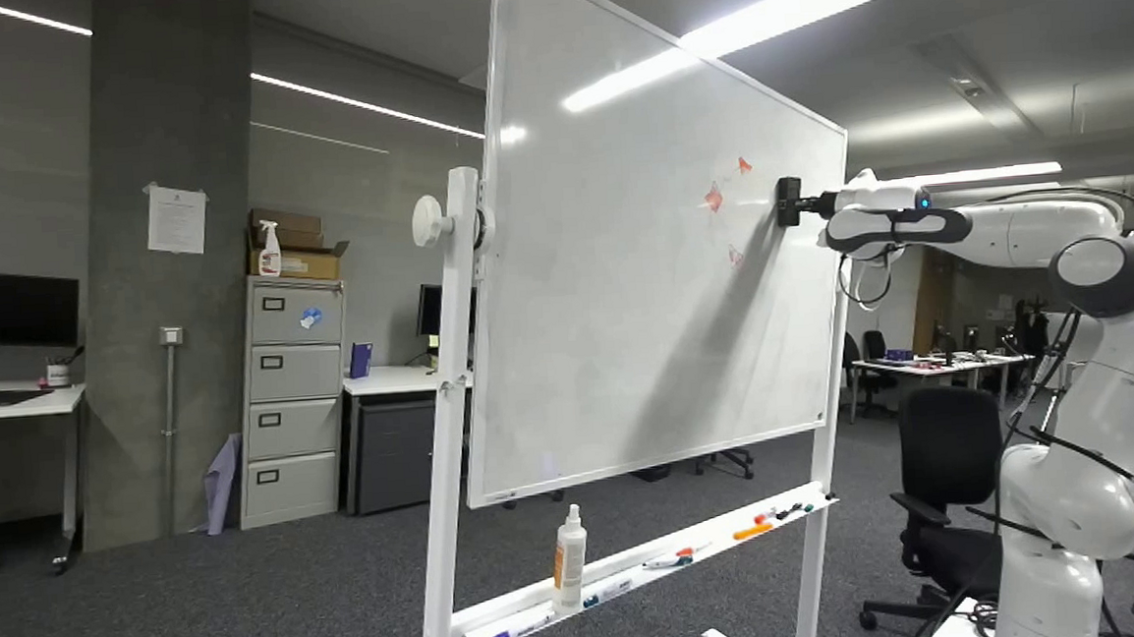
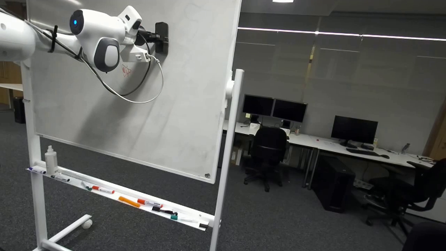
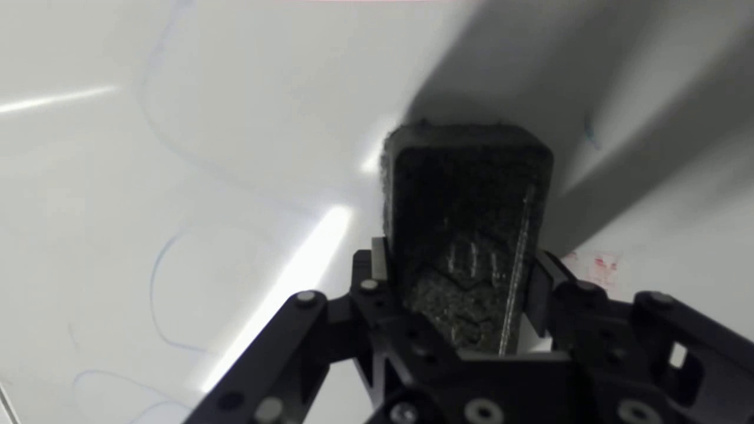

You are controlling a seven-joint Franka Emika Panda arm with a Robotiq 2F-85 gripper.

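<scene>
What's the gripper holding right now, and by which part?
The gripper holds a black block, likely a board eraser, by its two long sides; in the wrist view, its upper end sticks out past the grip.

Black, block-shaped eraser (image 3: 465, 194), gripped by its long sides, upright at the face of a red-marked whiteboard (image 1: 586, 307).

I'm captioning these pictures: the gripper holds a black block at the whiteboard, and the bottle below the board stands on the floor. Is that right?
Not quite: the bottle stands on the tray beneath the whiteboard, not on the floor, as both exterior views show. The gripper does hold a black block at the whiteboard.
</scene>
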